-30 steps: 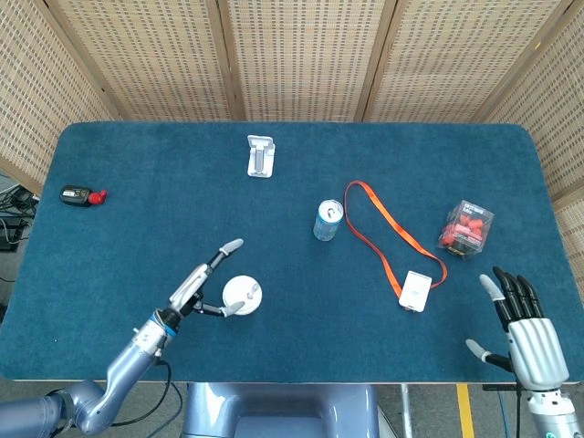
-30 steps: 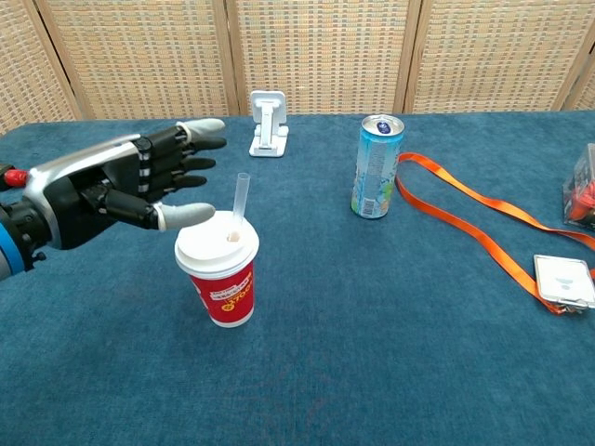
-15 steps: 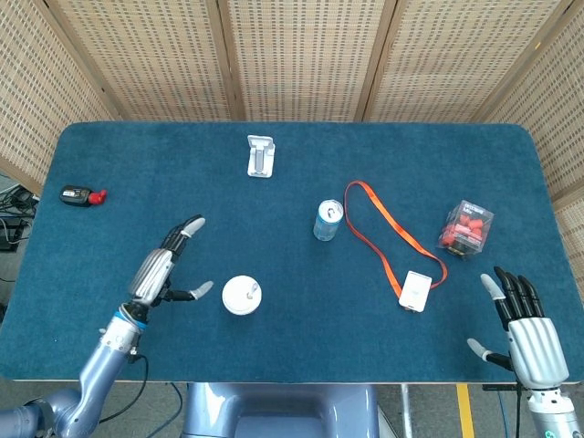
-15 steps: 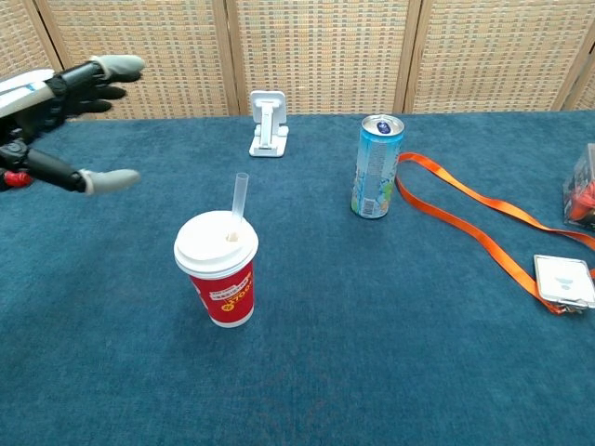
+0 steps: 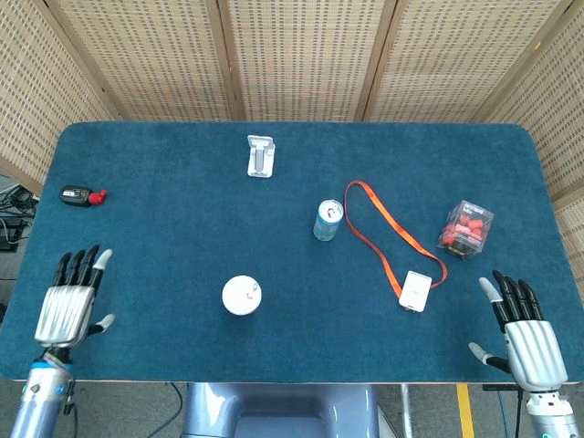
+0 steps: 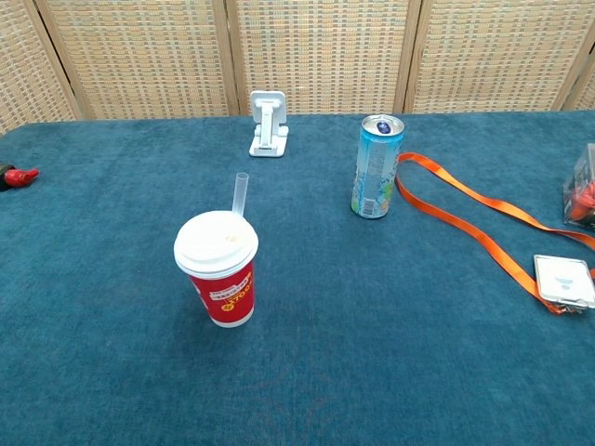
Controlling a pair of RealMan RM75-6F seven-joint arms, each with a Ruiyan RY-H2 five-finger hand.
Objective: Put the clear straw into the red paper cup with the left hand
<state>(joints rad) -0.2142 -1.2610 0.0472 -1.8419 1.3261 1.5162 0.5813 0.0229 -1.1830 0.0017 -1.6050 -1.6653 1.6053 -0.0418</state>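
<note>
The red paper cup [image 6: 219,276] with a white lid [image 5: 241,295] stands upright on the blue table. A clear straw [image 6: 240,197] sticks up through the lid, leaning slightly back. My left hand [image 5: 69,302] hovers at the table's front left corner, far from the cup, fingers spread and holding nothing. My right hand [image 5: 522,328] is at the front right corner, also spread and empty. Neither hand shows in the chest view.
A blue drink can [image 6: 376,166] stands behind and right of the cup. An orange lanyard [image 6: 483,227] with a white card [image 6: 566,281] lies to the right. A white phone stand [image 6: 268,124] is at the back, a red-black item [image 5: 80,195] far left, a clear box of red pieces [image 5: 466,227] far right.
My left hand has drawn back from beside the cup to the front left corner of the table, leaving the straw standing in the lid. The right hand barely moved.
</note>
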